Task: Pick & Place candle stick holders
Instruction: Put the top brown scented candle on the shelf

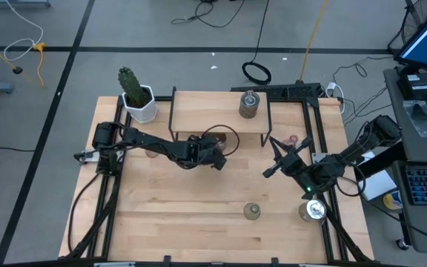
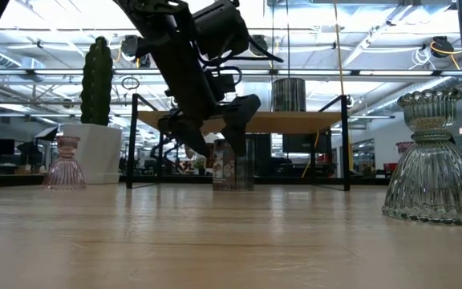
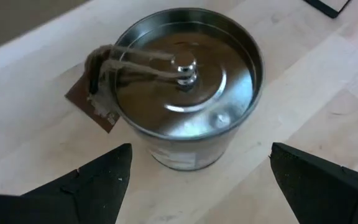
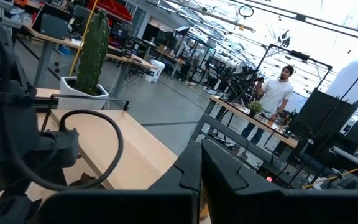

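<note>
Silvery holder [image 3: 185,87] beneath (untouched) spread left pincer [image 3: 197,180]

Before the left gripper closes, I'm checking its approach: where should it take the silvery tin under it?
Likely around the round side wall of the silvery tin, from above. It stands upright between the open left gripper fingers; the lid knob looks too small.

Glass holder [image 2: 431,160] is running off low view's right edge; tag text [image 3: 89,99] is reading too blurred.
</note>
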`<move>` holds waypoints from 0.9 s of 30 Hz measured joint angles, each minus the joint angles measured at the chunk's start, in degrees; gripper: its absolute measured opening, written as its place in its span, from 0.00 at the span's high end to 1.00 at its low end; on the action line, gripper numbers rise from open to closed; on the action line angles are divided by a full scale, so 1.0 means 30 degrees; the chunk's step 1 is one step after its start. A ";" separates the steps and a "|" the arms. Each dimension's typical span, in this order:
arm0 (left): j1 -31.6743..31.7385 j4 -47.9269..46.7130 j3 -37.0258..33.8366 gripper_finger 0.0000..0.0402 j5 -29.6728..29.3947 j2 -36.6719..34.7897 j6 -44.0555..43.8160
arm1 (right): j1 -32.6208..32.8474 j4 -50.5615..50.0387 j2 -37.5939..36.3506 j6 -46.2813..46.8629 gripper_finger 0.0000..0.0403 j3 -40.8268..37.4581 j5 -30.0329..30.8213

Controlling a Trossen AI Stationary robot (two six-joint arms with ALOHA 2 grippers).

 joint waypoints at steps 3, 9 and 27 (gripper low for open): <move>0.0242 0.0499 0.0000 0.06 0.0861 0.0000 0.0732 | 0.0000 0.0000 0.0000 0.0000 1.00 0.0000 0.0003; 0.0708 0.0732 0.0000 0.06 0.1382 0.0000 0.1140 | 0.0000 0.0000 0.0000 0.0089 1.00 0.0000 0.0005; 0.1090 0.0724 0.0000 0.06 0.2392 0.0000 0.1729 | -0.0219 0.0004 0.0000 0.0197 1.00 0.0000 0.0016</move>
